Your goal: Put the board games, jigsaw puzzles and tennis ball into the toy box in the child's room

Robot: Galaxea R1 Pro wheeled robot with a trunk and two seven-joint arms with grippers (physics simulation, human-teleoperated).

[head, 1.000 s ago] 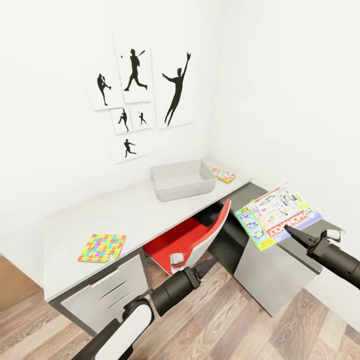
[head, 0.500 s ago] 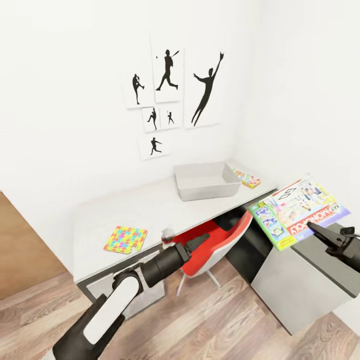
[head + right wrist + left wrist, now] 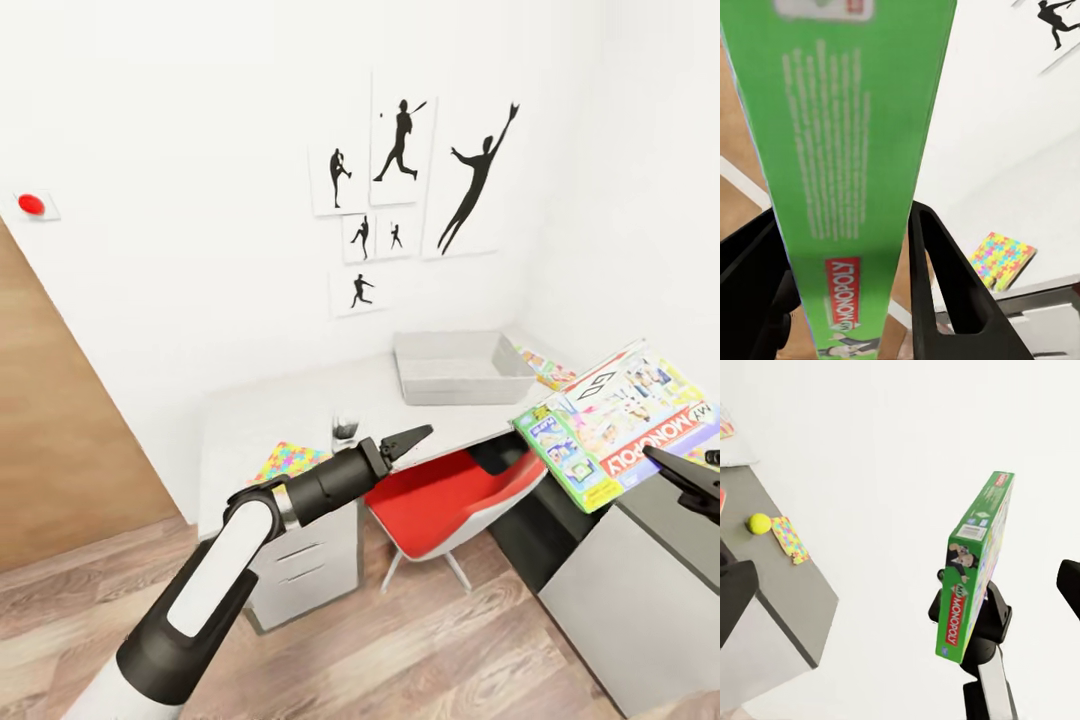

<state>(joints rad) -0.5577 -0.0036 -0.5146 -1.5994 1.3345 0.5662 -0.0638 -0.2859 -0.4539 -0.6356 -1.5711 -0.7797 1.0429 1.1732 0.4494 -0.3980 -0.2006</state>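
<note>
A: Where do we stand?

B: Early, by my reading. The toy box (image 3: 462, 368) sits on the table (image 3: 300, 405) under the baseball pictures (image 3: 420, 190), and nothing shows inside it from here.

A: And the green-edged game?

B: The right gripper (image 3: 844, 292) clamps the board game (image 3: 625, 422) by its edge, held in the air off the toy box's right side.

A: Left gripper (image 3: 403, 441)?

B: Fingers parted, holding nothing, out over the red chair (image 3: 450, 495).

A: What's left?

B: One jigsaw (image 3: 290, 461) lies far left of the toy box, another game (image 3: 547, 367) right beside it, and the tennis ball (image 3: 759, 523) touches a second jigsaw (image 3: 790, 539) on the dark wing.
</note>
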